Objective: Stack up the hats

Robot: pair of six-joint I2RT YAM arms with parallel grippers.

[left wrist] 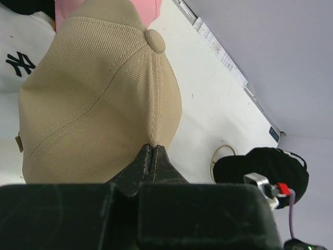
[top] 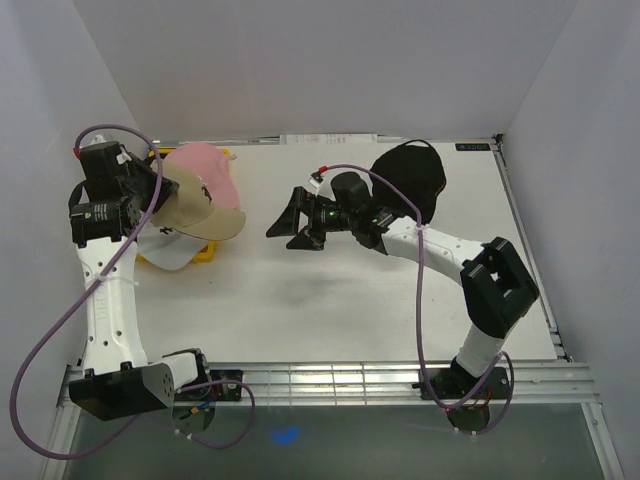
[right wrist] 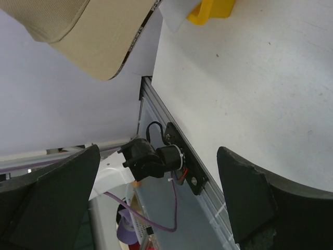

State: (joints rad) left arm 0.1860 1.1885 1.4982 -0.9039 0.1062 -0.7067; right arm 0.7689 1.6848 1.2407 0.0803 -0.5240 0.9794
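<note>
— Where's the tan cap (top: 203,203)?
— Far left, ribbed fabric, button on the crown, curved brim pointing toward the middle of the table. It's lifted, its crown edge pinched in the closed left gripper (left wrist: 152,156), and it overlaps two others.
— Which two?
— The pink cap (top: 210,163) just behind it, toward the back wall, and the white cap (top: 163,250) below it on the near side, with a black stitched logo on its front.
— And the black cap (top: 412,178)?
— Well apart from those three, alone at the far right of the table, lying crown up, I think, though it's too dark to read its shape
</note>
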